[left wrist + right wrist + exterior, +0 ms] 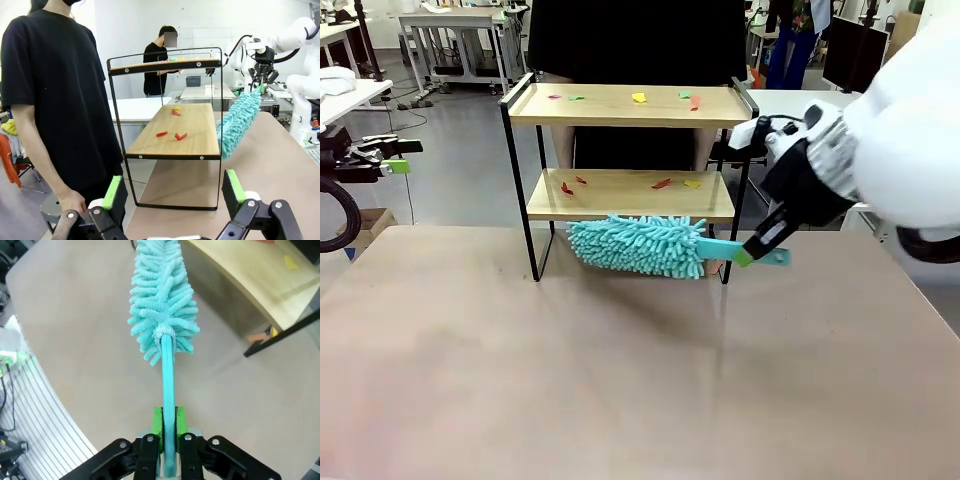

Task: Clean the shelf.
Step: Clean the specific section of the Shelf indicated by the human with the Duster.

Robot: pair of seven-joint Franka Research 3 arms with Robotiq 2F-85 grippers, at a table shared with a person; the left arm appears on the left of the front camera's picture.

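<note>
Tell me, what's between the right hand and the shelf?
The fluffy teal duster: the right hand grips its handle, head by the shelf, in the front view.

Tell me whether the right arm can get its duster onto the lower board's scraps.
Probably yes. The right gripper holds the duster just before the lower board, slightly below its front edge; the shelf front is open there, so lifting and pushing in to the scraps looks unobstructed.

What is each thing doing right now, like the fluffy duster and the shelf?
Shelf: upright on the table.
Coloured scraps: lying loose on both boards.
Duster: held by its handle, head at the lower board's front edge.
Right pincer: shut on the duster's handle.
Left pincer: open, empty.
</note>
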